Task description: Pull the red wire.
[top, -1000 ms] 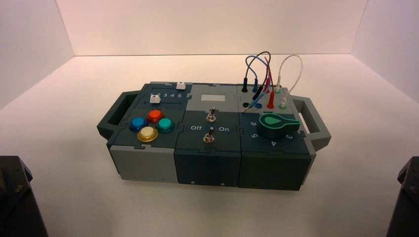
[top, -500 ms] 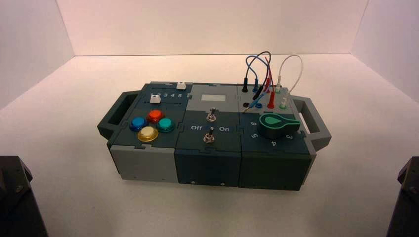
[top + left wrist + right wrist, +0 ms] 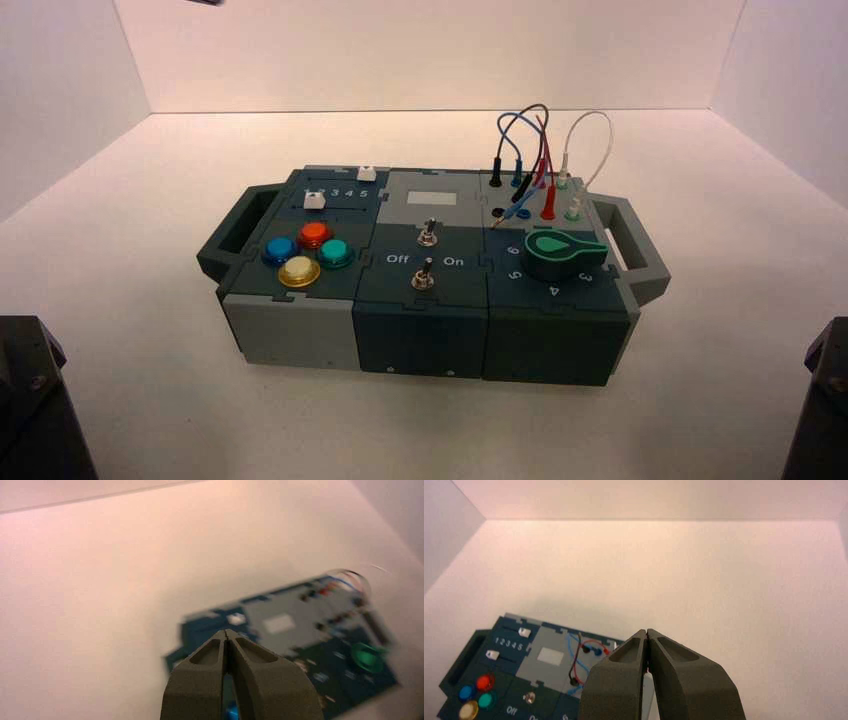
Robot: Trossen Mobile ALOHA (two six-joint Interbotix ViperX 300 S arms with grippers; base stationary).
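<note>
The red wire (image 3: pixel 544 140) rises in a thin loop at the box's (image 3: pixel 420 340) back right corner, and one red plug (image 3: pixel 548 207) stands in a socket just behind the green knob (image 3: pixel 560 252). The right wrist view shows the red wire (image 3: pixel 594 642) curving between sockets, partly hidden behind my right gripper (image 3: pixel 646 631), which hangs shut and empty well above the box. My left gripper (image 3: pixel 226 632) is also shut and empty, high over the box's button end. Neither gripper touches the wire.
Black, blue and white wires (image 3: pixel 590 125) loop beside the red one. One blue plug (image 3: pixel 518 211) lies loose on the panel. Two toggle switches (image 3: pixel 426 235), several coloured buttons (image 3: pixel 300 270) and two white sliders (image 3: pixel 314 202) fill the box's top. Grey handles (image 3: pixel 640 255) stick out at both ends.
The box and its wires have not moved. A small dark shape has come into the top edge of the high view at the left.
</note>
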